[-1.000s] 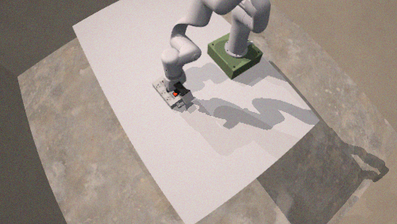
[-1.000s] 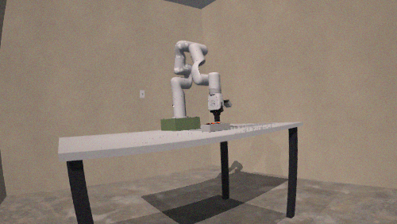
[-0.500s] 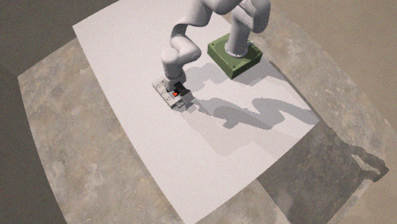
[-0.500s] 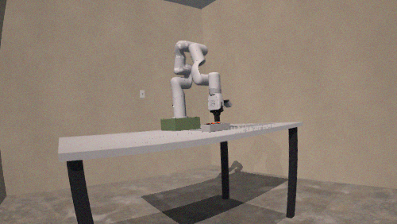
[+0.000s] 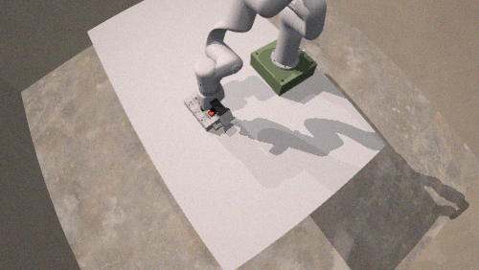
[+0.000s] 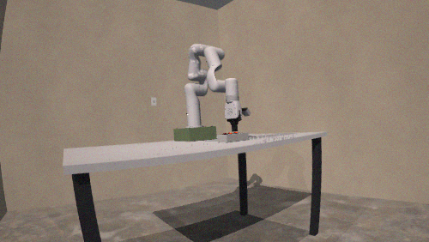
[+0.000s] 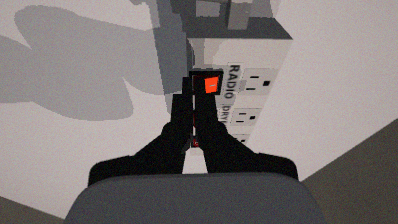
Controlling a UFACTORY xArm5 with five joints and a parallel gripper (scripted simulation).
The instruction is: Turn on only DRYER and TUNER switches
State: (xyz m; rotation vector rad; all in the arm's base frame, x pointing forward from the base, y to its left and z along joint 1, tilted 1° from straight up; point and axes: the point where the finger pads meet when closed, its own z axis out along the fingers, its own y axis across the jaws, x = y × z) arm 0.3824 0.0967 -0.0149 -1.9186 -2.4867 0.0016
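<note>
The grey power strip (image 5: 203, 111) lies flat on the white table; it also shows in the side view (image 6: 232, 137) and the wrist view (image 7: 240, 95). The switch labelled RADIO (image 7: 212, 84) glows red. A label beginning DRY (image 7: 226, 115) sits below it; the switch beside it is hidden behind my fingers. My gripper (image 7: 193, 91) is shut and empty, its black fingertips down on the strip's switch column at the lit RADIO switch. It also shows from above (image 5: 216, 112) and in the side view (image 6: 233, 127). The other labels are hidden.
The arm's green base block (image 5: 283, 66) stands on the table behind the strip. The table's edge runs close on the strip's left side (image 5: 144, 134). The arm's shadow falls across the table to the right.
</note>
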